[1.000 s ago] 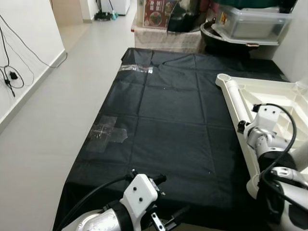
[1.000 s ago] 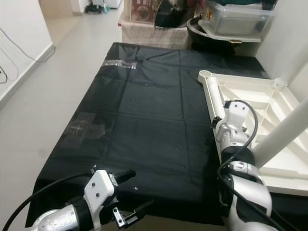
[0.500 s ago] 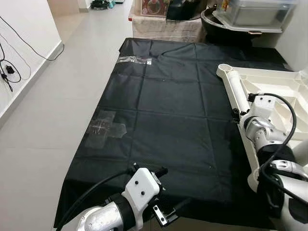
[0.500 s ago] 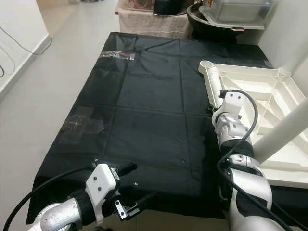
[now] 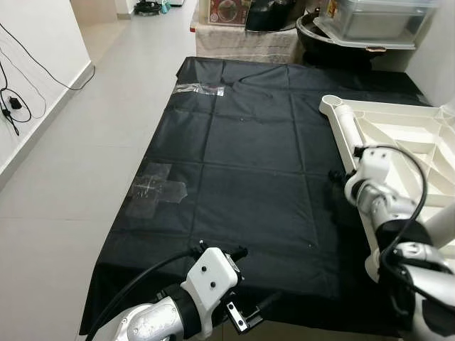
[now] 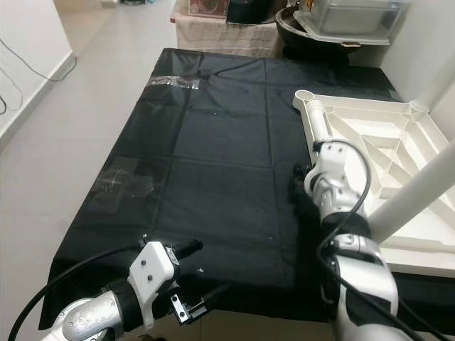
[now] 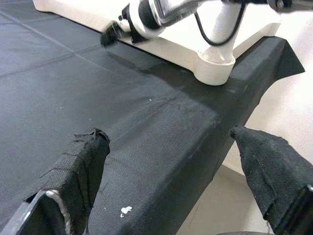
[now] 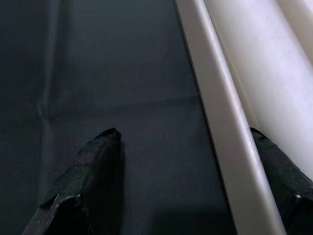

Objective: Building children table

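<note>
The white plastic children's table [image 5: 398, 135] lies upside down on a black cloth [image 5: 242, 163], at the cloth's right side. One white leg [image 6: 419, 188] stands fitted at its near left corner. My right gripper [image 5: 334, 174] is open at the table's left rim [image 8: 220, 122]. One of its fingers [image 8: 93, 161] is over the cloth and the other is on the white side. Low over the cloth's near edge, my left gripper [image 5: 252, 280] is open and holds nothing; its fingers [image 7: 83, 161] frame the cloth's fold.
Grey tiled floor [image 5: 71, 199] runs along the cloth's left side, up to a white wall with hanging cables [image 5: 11, 106]. Clear tape patches [image 5: 156, 188] stick to the cloth. A covered bench [image 5: 242, 42], a black basin and a plastic bin [image 5: 370, 21] stand at the far end.
The camera tilted down a little at first. My right wrist has shifted a little left, its fingertips still at the table's left rim. The left arm has barely moved.
</note>
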`<state>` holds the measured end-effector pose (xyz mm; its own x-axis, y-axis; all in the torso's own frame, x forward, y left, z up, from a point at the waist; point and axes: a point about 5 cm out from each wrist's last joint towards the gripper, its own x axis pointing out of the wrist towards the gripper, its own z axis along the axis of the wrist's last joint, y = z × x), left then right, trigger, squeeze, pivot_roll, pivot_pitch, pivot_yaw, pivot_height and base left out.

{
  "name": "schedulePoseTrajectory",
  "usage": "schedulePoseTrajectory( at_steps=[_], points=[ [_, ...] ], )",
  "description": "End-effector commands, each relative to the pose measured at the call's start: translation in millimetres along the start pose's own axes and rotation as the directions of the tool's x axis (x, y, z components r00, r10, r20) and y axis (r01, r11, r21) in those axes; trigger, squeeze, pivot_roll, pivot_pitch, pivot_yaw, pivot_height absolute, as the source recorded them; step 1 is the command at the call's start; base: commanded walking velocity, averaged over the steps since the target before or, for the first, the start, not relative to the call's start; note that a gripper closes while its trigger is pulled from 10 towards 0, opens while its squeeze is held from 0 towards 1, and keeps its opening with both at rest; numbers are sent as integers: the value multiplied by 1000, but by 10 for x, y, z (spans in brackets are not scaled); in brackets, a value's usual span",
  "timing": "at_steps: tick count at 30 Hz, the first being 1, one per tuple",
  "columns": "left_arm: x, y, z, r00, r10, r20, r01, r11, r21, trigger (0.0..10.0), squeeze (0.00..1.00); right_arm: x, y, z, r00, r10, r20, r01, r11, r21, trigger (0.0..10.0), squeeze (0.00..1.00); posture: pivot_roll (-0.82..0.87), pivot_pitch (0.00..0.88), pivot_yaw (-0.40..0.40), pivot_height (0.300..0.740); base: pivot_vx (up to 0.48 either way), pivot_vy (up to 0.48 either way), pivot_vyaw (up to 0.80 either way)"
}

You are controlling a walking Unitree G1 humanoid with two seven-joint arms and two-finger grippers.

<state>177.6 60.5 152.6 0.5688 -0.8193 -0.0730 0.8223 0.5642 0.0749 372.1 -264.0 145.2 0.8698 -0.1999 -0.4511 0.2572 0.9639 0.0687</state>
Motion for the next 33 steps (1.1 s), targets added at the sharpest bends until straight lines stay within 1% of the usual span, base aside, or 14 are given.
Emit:
schedulePoseTrajectory(
  at_steps=[1, 3, 8, 9, 13, 20, 23, 26, 27, 28, 29, 31, 32, 33],
  points=[
    [20, -30, -37, 1000, -13, -8, 13, 1000, -10, 10000, 0, -1, 20, -106, 998, 29, -49, -29, 1000, -9, 10000, 0, 174, 127, -79, 740, 0, 0, 0],
    [28, -36, -41, 1000, -15, -7, 15, 1000, -12, 10000, 0, -8, 49, -226, 992, 68, -105, -73, 996, -52, 10000, 0, 170, 123, -78, 740, 0, 0, 0],
    [40, -35, -44, 1000, -13, -5, 13, 1000, -11, 10000, 0, -2, 44, -362, 977, 94, -190, -110, 991, -80, 10000, 0, 168, 118, -84, 740, 0, 0, 0],
    [45, -36, -46, 1000, -12, -4, 12, 1000, -10, 10000, 0, 0, 21, -409, 970, 91, -227, -114, 989, -90, 0, 0, 166, 114, -89, 740, 0, 0, 0],
    [52, -41, -48, 1000, -10, -2, 10, 1000, -8, 10000, 0, -3, 4, -461, 955, 102, -279, -133, 987, -92, 0, 0, 170, 110, -94, 740, 0, 0, 0],
    [56, -46, -48, 1000, -5, 2, 5, 1000, 1, 10000, 0, -10, -23, -396, 951, 108, -289, -154, 978, -142, 0, 0, 172, 102, -98, 740, 0, 0, 0],
    [71, -29, -64, 1000, -2, 4, 2, 1000, 7, 10000, 0, -24, 39, -353, 944, 158, -288, -216, 959, -182, 0, 0, 167, 86, -98, 740, 0, 0, 0],
    [73, -28, -64, 1000, -2, 5, 2, 1000, 9, 10000, 0, -26, 48, -350, 942, 168, -290, -228, 955, -189, 0, 0, 167, 86, -98, 740, 0, 0, 0],
    [95, -7, -71, 1000, -1, 10, 1, 1000, 18, 10000, 0, -80, 214, -341, 894, 343, -290, -410, 886, -216, 0, 0, 167, 63, -99, 740, 0, 0, 0],
    [95, -7, -71, 1000, -1, 10, 1, 1000, 18, 10000, 0, -80, 214, -341, 894, 343, -290, -410, 886, -216, 0, 0, 167, 63, -99, 740, 0, 0, 0],
    [103, 0, -74, 1000, -1, 11, 1, 1000, 21, 10000, 0, -100, 265, -344, 872, 392, -293, -461, 859, -223, 0, 0, 167, 63, -99, 740, 0, 0, 0],
    [103, 0, -74, 1000, -1, 11, 1, 1000, 21, 10000, 0, -100, 265, -344, 872, 392, -293, -461, 859, -223, 0, 0, 167, 63, -99, 740, 0, 0, 0],
    [122, 19, -78, 1000, 1, 14, -1, 1000, 27, 10000, 0, -169, 319, -366, 817, 483, -316, -564, 783, -261, 0, 0, 161, 45, -98, 740, 0, 0, 0],
    [122, 19, -78, 1000, 1, 14, -1, 1000, 27, 10000, 0, -169, 319, -366, 817, 483, -316, -564, 783, -261, 0, 0, 161, 45, -98, 740, 0, 0, 0]
  ],
)
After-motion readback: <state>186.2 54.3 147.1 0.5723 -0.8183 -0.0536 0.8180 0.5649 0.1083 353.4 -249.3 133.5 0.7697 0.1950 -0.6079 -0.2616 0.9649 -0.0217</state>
